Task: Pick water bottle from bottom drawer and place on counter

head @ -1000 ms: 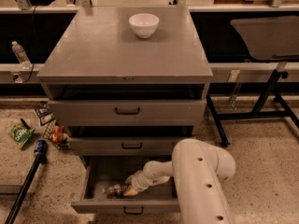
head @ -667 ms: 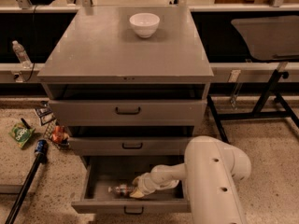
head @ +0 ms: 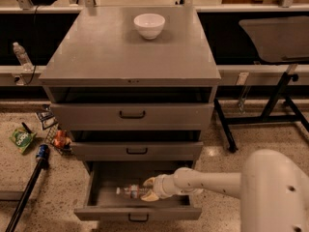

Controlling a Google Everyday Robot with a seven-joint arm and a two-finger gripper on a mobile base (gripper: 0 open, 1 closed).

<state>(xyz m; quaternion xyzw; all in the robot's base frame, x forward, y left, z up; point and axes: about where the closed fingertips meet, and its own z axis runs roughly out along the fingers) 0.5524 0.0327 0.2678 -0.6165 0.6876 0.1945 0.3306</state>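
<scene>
Claw is down inside the bottom drawer, which is pulled out, and now sits right at the water bottle. A second ago the claw was a little further left in the drawer and already at the bottle; arm has since moved up and slightly right, and the two pale fingers still bracket the bottle's right end, one above and one below. Fingers are closed on it.

Bottle is held on its side, rising off the drawer floor, cap end pointing left, roughly mid-drawer and close to the front wall. It has moved right along with the claw, so the lift has begun.

Meaning for task: reach phase looks done, lift is the step in hand. Judged early in the task: bottle grasped, nothing placed. Next move likely needs a lift clear of the drawer front and the two drawers above before going up to the counter.

Risk: the grip is at one end of a round bottle held flat, so it could roll or pivot out when lifted.

Counter carries a white bowl near the back, with room in front of it. Another clear bottle stands on the ledge far left, not the target. Clutter on the floor at left.
</scene>
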